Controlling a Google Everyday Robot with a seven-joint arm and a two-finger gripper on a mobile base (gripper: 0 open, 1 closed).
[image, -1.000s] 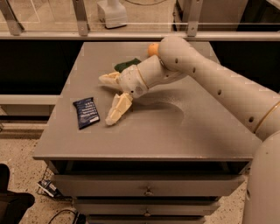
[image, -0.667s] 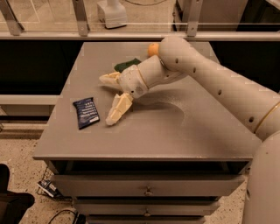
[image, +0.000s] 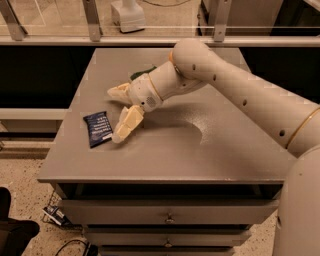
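While the blue packet (image: 97, 129) lay flat at the left of the grey table (image: 165, 167), left of the frame's centre and turned a little askew, nothing had hold of it. You had the gripper (image: 114, 115) just to its right, low over the tabletop, with its two pale fingers (image: 128, 122) spread wide apart. One pointed toward the left edge of the frame above the packet, and the other slanted down so that its tip ended right beside the packet's right edge. Whether that tip touched the wrapper could not be told. Behind the wrist, toward the upper middle of the frame, a dark green thing (image: 143, 74) lay on the table, partly hidden by the arm (image: 235, 95), which ran from the gripper up and away to the right edge. Below the tabletop, the drawers (image: 165, 212) were closed. By my reading, you had made the reach as far as the packet and no more. The jaws enclosed nothing, and the packet rested on the table, unpinched and unlifted.
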